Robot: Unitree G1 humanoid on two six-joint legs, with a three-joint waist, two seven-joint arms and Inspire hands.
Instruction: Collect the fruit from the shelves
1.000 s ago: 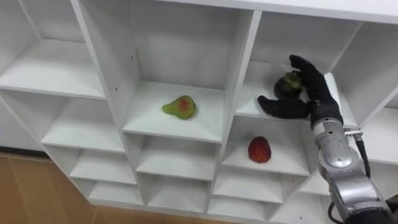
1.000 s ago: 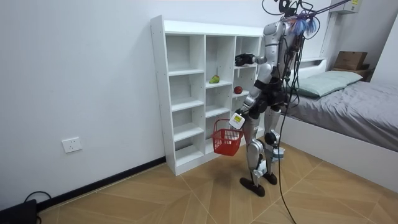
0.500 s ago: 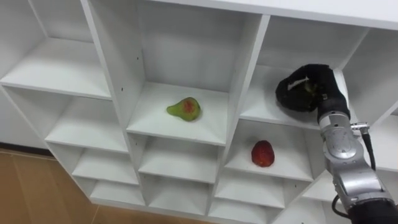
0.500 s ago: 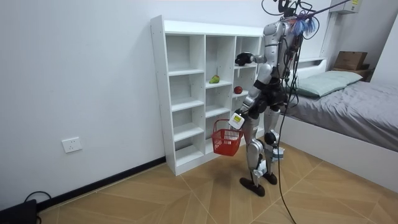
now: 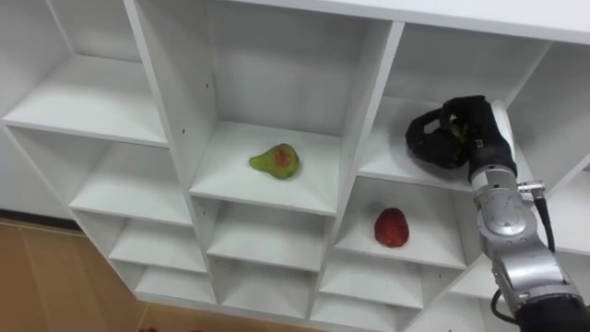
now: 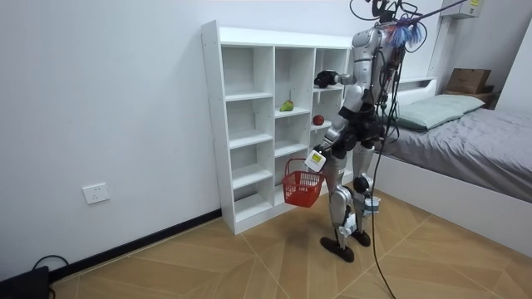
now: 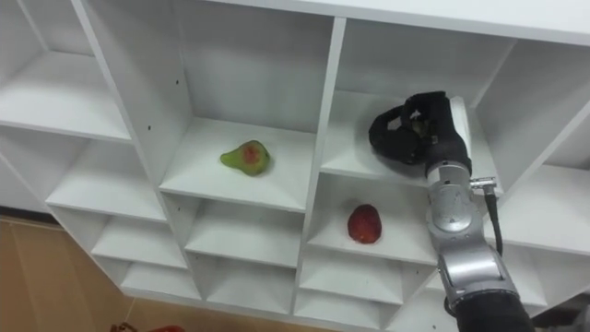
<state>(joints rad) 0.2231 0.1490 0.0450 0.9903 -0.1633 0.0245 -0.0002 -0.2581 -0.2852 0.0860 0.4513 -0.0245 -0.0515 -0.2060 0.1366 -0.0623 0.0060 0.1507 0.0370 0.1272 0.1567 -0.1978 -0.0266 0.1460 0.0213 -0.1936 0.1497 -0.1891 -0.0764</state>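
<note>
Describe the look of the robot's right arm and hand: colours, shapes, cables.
The right hand is black, fingers and palm alike, with a white tag at its back. The forearm is silver-grey metal in rounded segments, and a thin dark cable loops beside the wrist.

closet white | pear green/red | low fruit red | held fruit dk green | basket red

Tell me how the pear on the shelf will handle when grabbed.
The pear lies on its side and is rounded, so a nudge would likely roll it. Its smooth skin may slip. It looks firm and probably light.
</note>
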